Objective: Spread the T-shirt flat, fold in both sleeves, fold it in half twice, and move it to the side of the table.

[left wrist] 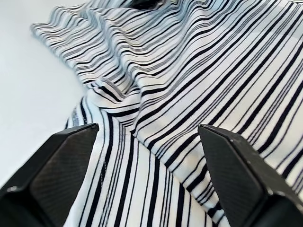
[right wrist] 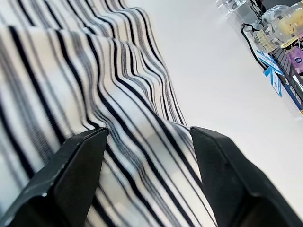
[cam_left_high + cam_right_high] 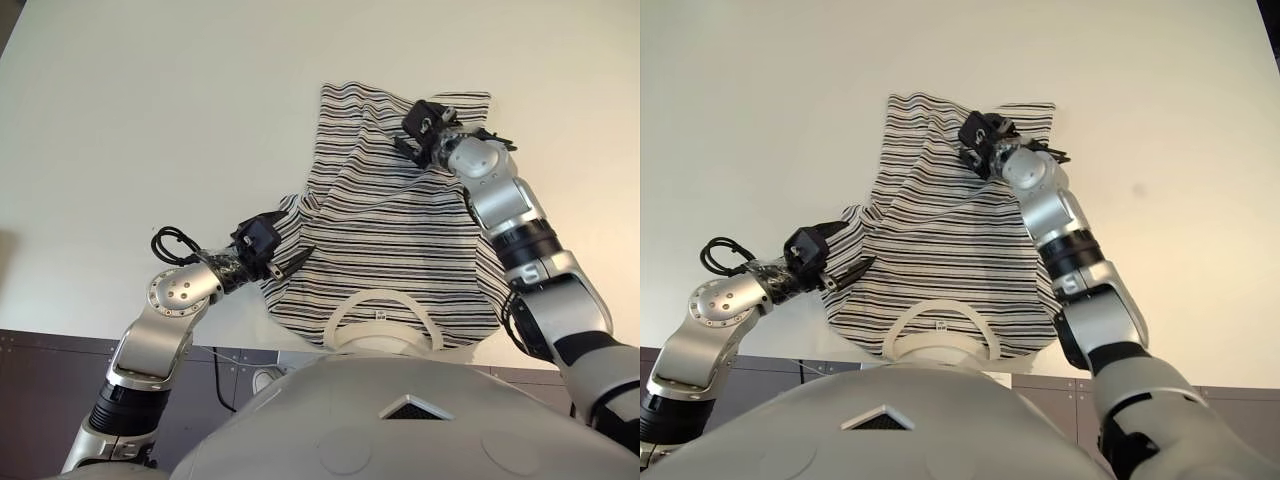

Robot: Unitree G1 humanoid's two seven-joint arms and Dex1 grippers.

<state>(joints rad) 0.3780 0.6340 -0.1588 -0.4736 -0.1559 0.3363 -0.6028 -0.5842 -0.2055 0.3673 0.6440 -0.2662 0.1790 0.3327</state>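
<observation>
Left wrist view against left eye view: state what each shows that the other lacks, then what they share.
Left wrist view: the left end effector close up, fingers open over rumpled stripes. Left eye view: the whole T-shirt in outline, and the right end effector near its far edge. Shared: the striped fabric and the white table.

T-shirt (image 3: 400,230) lies on the table (image 3: 150,120), right of centre. Collar (image 3: 380,312) is at the near edge, hem at the far side. Left sleeve (image 3: 290,215) sticks out at near left, with the left gripper (image 3: 290,262) over its edge, close above the cloth. Right gripper (image 3: 408,150) is at the far end, over the shirt just short of the hem, beside a ridge of folds running in from the far-left corner.
</observation>
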